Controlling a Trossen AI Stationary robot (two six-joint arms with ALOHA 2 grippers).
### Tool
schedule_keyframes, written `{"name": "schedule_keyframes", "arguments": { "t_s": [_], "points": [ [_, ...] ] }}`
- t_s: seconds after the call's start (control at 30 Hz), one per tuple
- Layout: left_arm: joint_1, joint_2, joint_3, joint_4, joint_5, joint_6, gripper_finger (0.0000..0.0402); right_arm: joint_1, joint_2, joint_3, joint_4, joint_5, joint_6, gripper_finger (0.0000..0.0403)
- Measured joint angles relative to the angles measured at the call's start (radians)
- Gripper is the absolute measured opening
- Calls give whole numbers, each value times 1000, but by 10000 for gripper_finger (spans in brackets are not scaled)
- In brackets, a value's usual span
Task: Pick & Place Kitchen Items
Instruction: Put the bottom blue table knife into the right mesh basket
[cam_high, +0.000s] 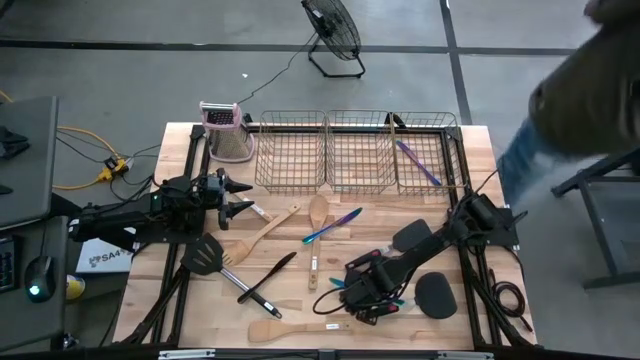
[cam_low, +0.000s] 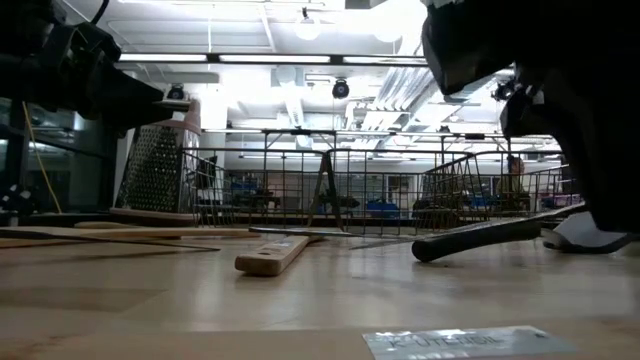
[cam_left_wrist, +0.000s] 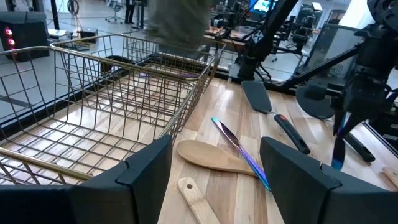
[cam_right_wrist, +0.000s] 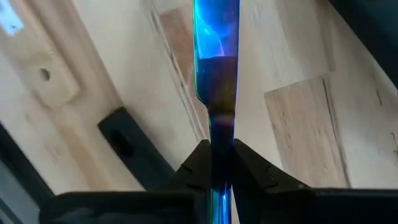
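Observation:
My right gripper (cam_high: 352, 292) is near the table's front right, shut on a slim iridescent blue piece of cutlery (cam_right_wrist: 216, 74); the cutlery also shows in the left wrist view (cam_left_wrist: 338, 148). My left gripper (cam_high: 240, 197) is open and empty at the left, in front of the wire baskets (cam_high: 355, 150). Between the grippers a wooden spoon (cam_high: 318, 213), another iridescent piece (cam_high: 333, 225), wooden spatulas (cam_high: 262, 236) and black spatulas (cam_high: 205, 255) lie flat on the table. One purple piece (cam_high: 418, 163) lies in the right basket. My right gripper pinches the cutlery's narrow shaft (cam_right_wrist: 217, 146) between its two fingers. The fingers point down at the table and stand across the piece. The cutlery is roughly level between the fingers (cam_left_wrist: 339, 134), sticking out on both sides.
A metal box grater (cam_high: 225, 130) stands left of the baskets. A black spatula (cam_high: 412, 237) and a round black one (cam_high: 435, 295) lie beside my right arm. A wooden spatula (cam_high: 295, 330) lies at the near edge. A person (cam_high: 580, 90) stands past the table's far right corner.

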Motion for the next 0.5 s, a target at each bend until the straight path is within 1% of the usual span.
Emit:
{"name": "schedule_keyframes", "arguments": {
  "t_s": [0.13,0.27,0.5],
  "points": [
    [0,0,0,0,0,0,241,-1,-21,1,-27,17,17,30],
    [0,0,0,0,0,0,241,-5,-59,2,-93,46,49,30],
    [0,0,0,0,0,0,241,-25,-144,2,-203,152,56,30]
  ]
}}
